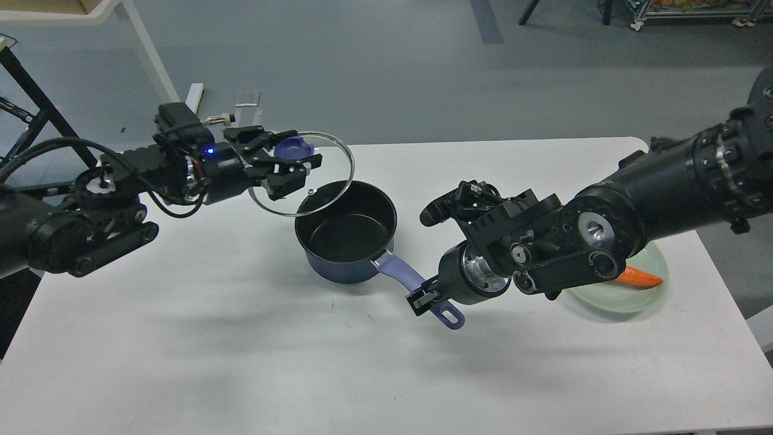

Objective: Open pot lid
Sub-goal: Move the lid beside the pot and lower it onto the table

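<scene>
A dark blue pot (338, 269) with a black inside stands open in the middle of the white table (241, 350). Its purple handle (401, 274) points to the front right. My left gripper (295, 161) is shut on the purple knob (294, 146) of the glass lid (331, 158). It holds the lid tilted in the air, above and to the left of the pot, with one edge still over the pot's rim. My right gripper (424, 297) is shut on the far end of the pot's handle.
A pale green plate (646, 295) with an orange carrot (641, 277) lies at the table's right side, partly behind my right arm. A white table leg (154, 66) and a black frame (30, 103) stand on the floor at the back left.
</scene>
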`<control>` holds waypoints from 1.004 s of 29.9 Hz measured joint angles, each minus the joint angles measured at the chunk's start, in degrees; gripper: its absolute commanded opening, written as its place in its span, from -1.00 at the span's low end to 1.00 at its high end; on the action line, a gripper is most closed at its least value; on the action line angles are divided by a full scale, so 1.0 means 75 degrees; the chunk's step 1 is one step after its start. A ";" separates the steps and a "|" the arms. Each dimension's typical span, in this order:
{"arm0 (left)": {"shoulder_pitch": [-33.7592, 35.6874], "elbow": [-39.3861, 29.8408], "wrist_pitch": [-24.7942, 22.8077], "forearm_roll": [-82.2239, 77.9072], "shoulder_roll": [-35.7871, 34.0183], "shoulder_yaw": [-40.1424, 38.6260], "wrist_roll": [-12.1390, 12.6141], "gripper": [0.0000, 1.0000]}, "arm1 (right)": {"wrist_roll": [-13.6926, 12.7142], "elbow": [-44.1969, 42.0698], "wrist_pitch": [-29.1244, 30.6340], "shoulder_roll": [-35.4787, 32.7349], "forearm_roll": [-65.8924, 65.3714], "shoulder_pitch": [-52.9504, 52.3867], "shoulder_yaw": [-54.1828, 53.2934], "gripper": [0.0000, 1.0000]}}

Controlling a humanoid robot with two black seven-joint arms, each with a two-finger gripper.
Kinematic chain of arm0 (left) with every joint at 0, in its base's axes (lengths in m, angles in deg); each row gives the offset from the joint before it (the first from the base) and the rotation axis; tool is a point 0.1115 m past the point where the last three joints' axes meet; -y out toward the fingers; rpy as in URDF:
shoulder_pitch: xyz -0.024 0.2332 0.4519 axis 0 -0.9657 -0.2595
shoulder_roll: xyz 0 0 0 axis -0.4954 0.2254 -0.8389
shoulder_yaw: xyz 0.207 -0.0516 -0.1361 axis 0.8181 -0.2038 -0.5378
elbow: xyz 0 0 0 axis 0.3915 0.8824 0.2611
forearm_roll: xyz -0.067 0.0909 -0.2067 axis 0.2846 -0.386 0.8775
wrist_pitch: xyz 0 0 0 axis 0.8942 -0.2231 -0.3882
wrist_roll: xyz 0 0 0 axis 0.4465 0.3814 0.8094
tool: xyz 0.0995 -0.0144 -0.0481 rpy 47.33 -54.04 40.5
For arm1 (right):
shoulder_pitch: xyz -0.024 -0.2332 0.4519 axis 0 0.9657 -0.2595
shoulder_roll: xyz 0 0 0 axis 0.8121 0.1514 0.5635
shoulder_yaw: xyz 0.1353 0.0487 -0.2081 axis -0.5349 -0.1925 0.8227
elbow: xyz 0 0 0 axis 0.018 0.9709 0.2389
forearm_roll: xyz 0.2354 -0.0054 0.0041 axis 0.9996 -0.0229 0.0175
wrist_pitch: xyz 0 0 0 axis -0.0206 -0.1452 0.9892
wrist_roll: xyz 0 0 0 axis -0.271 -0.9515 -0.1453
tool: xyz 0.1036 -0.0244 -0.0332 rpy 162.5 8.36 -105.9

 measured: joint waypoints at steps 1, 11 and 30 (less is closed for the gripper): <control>-0.0027 0.0011 0.0000 0.0004 -0.0241 0.0019 0.0001 -0.16 | 0.0003 0.0000 0.0011 0.0000 0.0000 -0.0007 0.0000 -0.62; -0.1022 0.1307 0.0195 0.0198 -0.1298 0.0856 -0.0001 -0.13 | 0.0004 0.0001 0.0048 0.0016 -0.0003 -0.0010 -0.0078 -0.62; -0.2281 0.2750 0.0574 0.1138 -0.0227 0.0896 -0.0001 0.56 | 0.0006 -0.0006 0.0090 0.0000 -0.0015 -0.0009 -0.0079 -0.61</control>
